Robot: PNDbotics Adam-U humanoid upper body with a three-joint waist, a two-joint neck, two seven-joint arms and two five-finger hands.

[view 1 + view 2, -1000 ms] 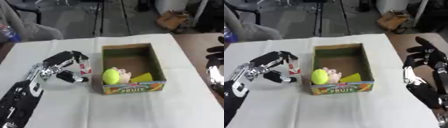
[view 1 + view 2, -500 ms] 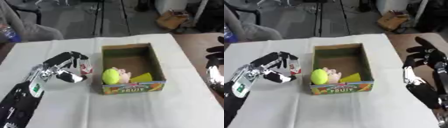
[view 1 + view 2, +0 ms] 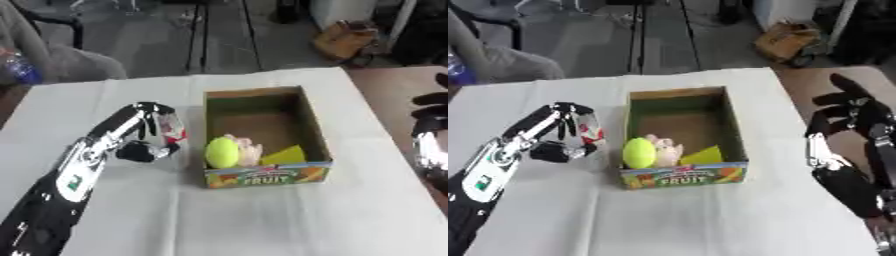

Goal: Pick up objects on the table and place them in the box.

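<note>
The left hand [image 3: 144, 137] is curled around a small red-and-white packet [image 3: 175, 131], perhaps a sachet, just left of the fruit box [image 3: 312, 131]. Inside the box lie a yellow-green ball [image 3: 221, 152], a pale toy [image 3: 248, 151] and a yellow wedge [image 3: 284, 156]. The right hand [image 3: 852, 117] rests with fingers spread, right of the box.

Left hand [image 3: 147, 137] curled round a red-and-white object [image 3: 174, 131], just beside the fruit box [image 3: 267, 175].

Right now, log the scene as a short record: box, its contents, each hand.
box: open cardboard box, "FRUIT" on its front, on the white table
contents: yellow-green ball, pale pink item, yellow wedge, all at the near end
left hand: left of the box, fingers curled round a small red-and-white item
right hand: open, idle at the right edge
</note>
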